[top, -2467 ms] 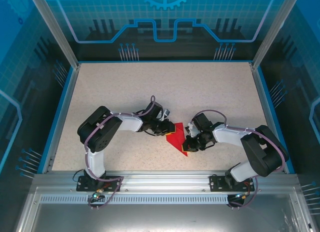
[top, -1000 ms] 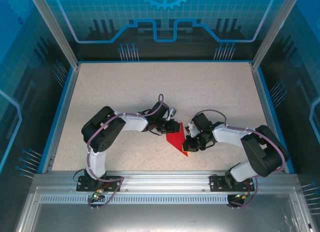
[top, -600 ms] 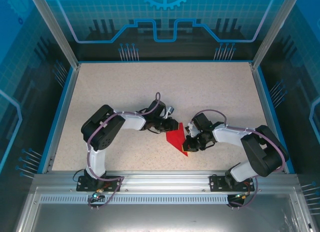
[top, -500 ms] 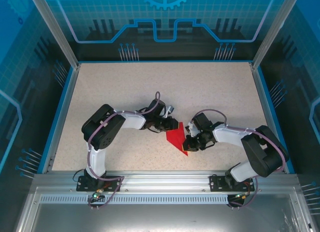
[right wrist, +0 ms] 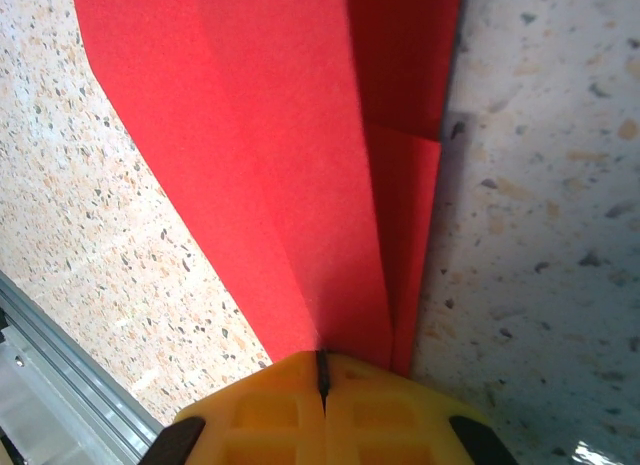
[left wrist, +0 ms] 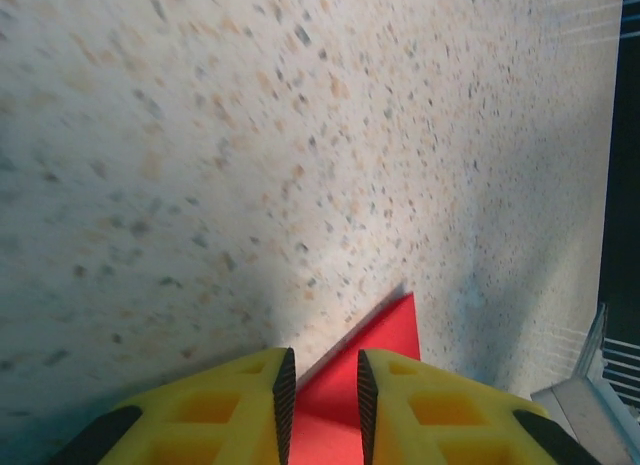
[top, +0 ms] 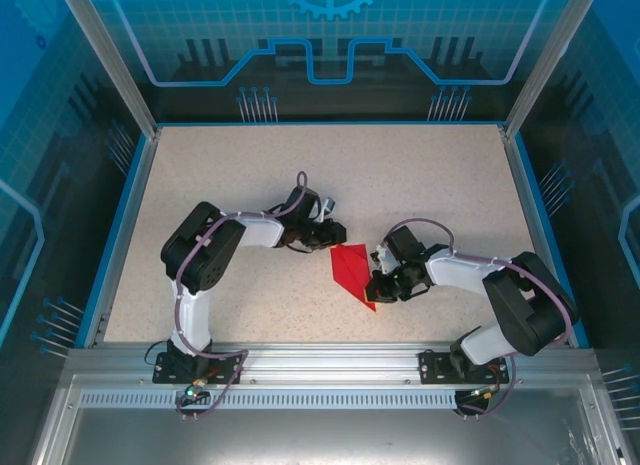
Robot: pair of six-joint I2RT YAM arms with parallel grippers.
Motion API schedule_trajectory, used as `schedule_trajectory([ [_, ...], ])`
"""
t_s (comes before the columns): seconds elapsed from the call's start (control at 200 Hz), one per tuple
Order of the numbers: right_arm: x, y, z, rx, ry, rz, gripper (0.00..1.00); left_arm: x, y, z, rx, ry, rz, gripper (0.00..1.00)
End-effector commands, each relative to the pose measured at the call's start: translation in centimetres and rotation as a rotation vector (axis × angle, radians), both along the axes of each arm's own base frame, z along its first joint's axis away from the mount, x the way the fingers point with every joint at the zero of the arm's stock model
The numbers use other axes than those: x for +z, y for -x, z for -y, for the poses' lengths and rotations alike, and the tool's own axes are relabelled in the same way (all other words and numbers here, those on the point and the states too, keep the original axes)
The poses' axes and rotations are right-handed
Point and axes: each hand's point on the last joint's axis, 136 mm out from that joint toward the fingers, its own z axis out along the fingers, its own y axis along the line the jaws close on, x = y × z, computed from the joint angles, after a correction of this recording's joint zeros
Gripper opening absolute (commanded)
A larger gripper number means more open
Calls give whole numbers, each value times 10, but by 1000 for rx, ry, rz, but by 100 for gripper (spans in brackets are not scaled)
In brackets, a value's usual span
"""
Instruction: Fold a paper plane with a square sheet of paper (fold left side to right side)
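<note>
The red sheet of paper (top: 352, 268) lies mid-table, folded into a pointed shape whose tip faces the near edge. My right gripper (top: 376, 281) is at its right edge. In the right wrist view that gripper (right wrist: 322, 360) is shut on a raised crease of the red paper (right wrist: 280, 135). My left gripper (top: 337, 235) hovers just beyond the paper's far left corner. In the left wrist view its jaws (left wrist: 321, 365) stand a narrow gap apart. A red paper corner (left wrist: 385, 330) shows through and past that gap, and nothing is clamped.
The speckled tabletop (top: 300, 165) has a blue rim (top: 128, 205) on its sides. An aluminium rail (right wrist: 45, 370) runs along the near edge, close to the paper's tip. A dark wall and metal frame (left wrist: 590, 385) lie at the right of the left wrist view.
My left gripper has drawn back toward the far side of the table, off the paper's far left corner. The paper now lies flatter with that corner free. The right gripper has not moved.
</note>
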Motion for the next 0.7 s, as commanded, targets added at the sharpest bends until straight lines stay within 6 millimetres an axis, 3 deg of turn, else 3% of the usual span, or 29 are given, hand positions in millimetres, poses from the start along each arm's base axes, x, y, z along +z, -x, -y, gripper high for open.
schedule_trajectory([
  [0.0, -30, 41, 37, 4, 184, -138, 0, -26, -29, -42, 111, -133, 24, 27],
  [0.195, -19, 32, 19, 5, 81, -92, 0, 7, -33, -40, 106, -79, 66, 36],
  [0.335, 2, 16, 5, -1, -9, -3, 3, 38, -22, -45, 119, -45, 107, 42],
  [0.545, 38, -9, 8, -48, -51, 180, 32, 64, 14, -57, 155, 13, 106, 49],
  [0.695, 59, -23, 27, -109, -17, 300, 57, 60, 48, -47, 133, 50, 55, 50],
])
